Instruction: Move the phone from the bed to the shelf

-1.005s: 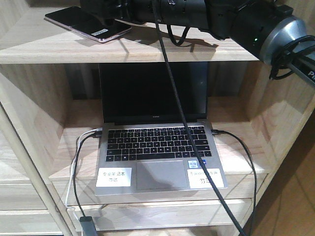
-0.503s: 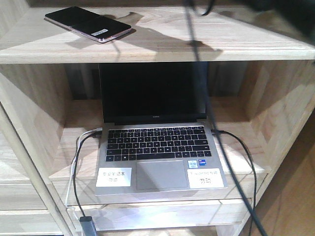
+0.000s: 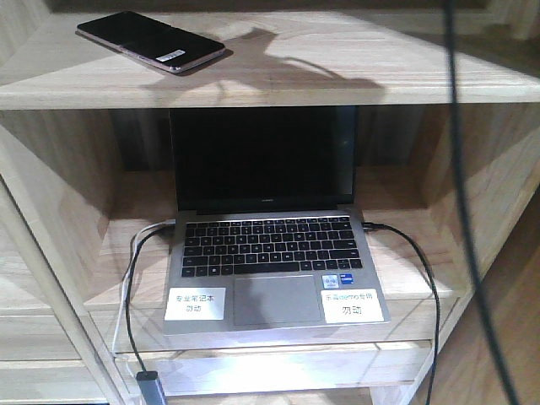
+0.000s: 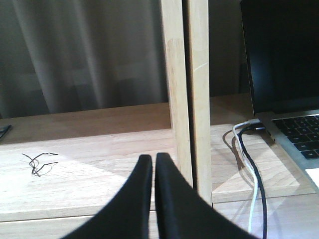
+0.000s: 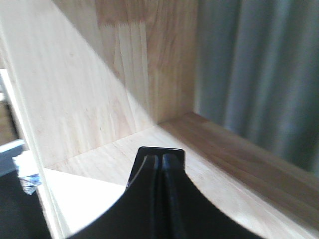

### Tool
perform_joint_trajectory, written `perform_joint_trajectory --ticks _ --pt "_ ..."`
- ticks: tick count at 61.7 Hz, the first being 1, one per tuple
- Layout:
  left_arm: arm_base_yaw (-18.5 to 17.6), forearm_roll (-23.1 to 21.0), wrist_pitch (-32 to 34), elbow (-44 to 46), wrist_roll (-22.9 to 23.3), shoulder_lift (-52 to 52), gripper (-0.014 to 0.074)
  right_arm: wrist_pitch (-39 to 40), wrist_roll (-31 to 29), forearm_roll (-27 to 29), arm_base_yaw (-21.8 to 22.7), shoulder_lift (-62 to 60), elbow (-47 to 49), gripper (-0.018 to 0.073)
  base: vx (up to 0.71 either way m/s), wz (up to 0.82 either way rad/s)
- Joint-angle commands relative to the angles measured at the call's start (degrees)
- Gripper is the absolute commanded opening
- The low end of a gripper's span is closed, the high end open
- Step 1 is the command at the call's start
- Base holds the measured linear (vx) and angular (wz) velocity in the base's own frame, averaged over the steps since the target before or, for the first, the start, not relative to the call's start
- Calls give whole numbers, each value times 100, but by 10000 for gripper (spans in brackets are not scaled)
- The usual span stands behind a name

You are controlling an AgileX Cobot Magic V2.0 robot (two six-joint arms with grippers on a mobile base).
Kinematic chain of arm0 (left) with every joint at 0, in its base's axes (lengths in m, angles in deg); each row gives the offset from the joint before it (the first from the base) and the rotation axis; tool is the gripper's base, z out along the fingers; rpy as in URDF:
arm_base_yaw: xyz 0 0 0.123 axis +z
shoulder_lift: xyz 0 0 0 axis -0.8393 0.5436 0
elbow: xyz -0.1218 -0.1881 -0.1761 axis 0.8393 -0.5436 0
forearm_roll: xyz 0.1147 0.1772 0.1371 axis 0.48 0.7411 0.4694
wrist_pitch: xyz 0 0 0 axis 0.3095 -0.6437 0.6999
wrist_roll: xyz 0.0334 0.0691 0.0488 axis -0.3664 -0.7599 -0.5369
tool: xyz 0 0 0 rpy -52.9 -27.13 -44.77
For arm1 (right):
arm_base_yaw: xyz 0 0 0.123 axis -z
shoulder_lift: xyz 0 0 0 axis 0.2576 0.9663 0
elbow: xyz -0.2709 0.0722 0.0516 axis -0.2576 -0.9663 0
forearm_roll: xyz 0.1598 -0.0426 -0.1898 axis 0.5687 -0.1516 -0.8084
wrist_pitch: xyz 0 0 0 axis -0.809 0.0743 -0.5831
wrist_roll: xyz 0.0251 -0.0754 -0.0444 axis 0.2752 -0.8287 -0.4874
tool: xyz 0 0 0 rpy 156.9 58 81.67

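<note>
The phone, a glossy black slab with a pinkish rim and a small white sticker, lies flat at the left end of the shelf's top board, with nothing touching it. The front view shows neither gripper. My left gripper is shut and empty, hovering over a lower board just left of a wooden upright. My right gripper is shut above the top board, near a side panel. The phone's dark end shows just beyond its tips. The bed is out of view.
An open grey laptop fills the middle compartment, with cables running off both sides; the left wrist view shows its left edge. A blurred black cable hangs down the right. A thin wire scrap lies on the left board.
The right arm, which reached across the top board beside the phone, has pulled away out of the front view. Only its cable still shows at the right. The phone has not moved.
</note>
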Motion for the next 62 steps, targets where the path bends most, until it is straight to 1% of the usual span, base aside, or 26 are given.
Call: perform_joint_trajectory --ticks 1,7,11,18,28,35,50,62 --pt "-20 -52 415 122 33 -77 1 728 339 -187 43 -572 -311 -6 0 0" --pt "-20 -52 415 122 33 -77 1 1543 208 -198 43 -1170 -1335 -6 0 0" --pt "-20 -52 415 122 33 -77 1 1940 -28 -102 43 -1628 -2114 -6 0 0" --pt "-20 -52 415 122 33 -77 1 2321 -309 76 43 -2328 -3317 -6 0 0" --pt "-20 -52 415 122 33 -77 1 2806 -315 130 43 -3388 -4683 -6 0 0" --pt "-20 -52 415 122 33 -77 1 3002 -315 131 43 -4142 -5540 -6 0 0" --pt "-20 -52 415 122 33 -77 1 3016 -310 131 43 -5761 -7035 -6 0 0" --pt "-20 -52 415 122 33 -77 1 3021 -305 131 43 -6765 -7919 -6 0 0"
